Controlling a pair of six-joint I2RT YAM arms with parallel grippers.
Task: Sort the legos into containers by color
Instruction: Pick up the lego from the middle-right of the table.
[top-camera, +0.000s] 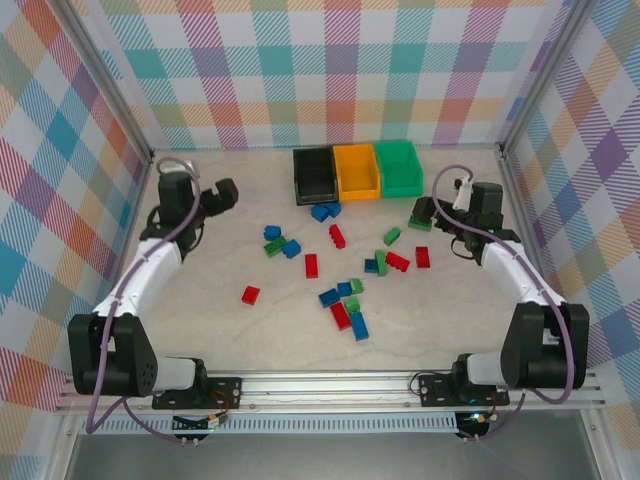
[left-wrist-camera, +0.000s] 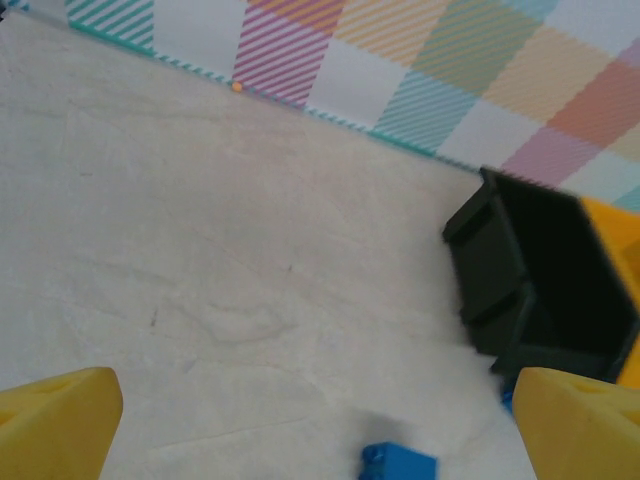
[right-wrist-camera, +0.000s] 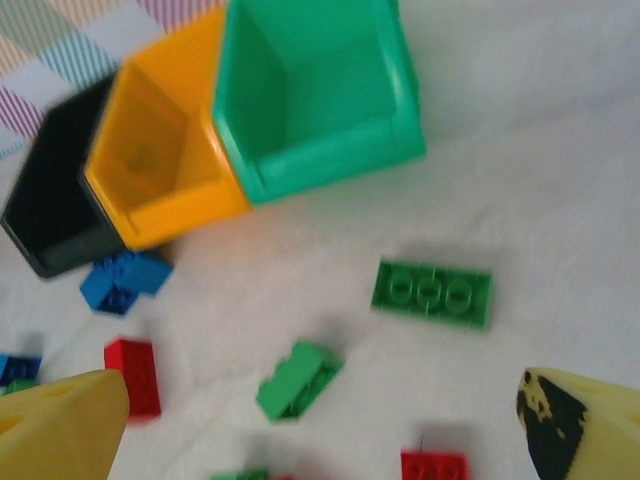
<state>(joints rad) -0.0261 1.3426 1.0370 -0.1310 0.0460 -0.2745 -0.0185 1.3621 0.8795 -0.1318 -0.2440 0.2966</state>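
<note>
While left pincer (left-wrist-camera: 320, 428) and right pincer (right-wrist-camera: 322, 425) gape, blue lego (left-wrist-camera: 398, 465) cropped, green bin (right-wrist-camera: 330, 165) blurred.

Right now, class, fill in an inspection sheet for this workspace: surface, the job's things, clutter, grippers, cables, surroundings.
Surface: table pale, bare between the bricks.
Job's things: black bin, orange bin and green bin side by side at the back; green and orange empty, black too dark to tell; red, blue and green bricks loose in front.
Clutter: nothing seen.
Grippers: left gripper open, empty; right gripper open, empty, by a green brick.
Cables: a purple cable along each arm, off the bricks.
Surroundings: checked walls on three sides.
</note>
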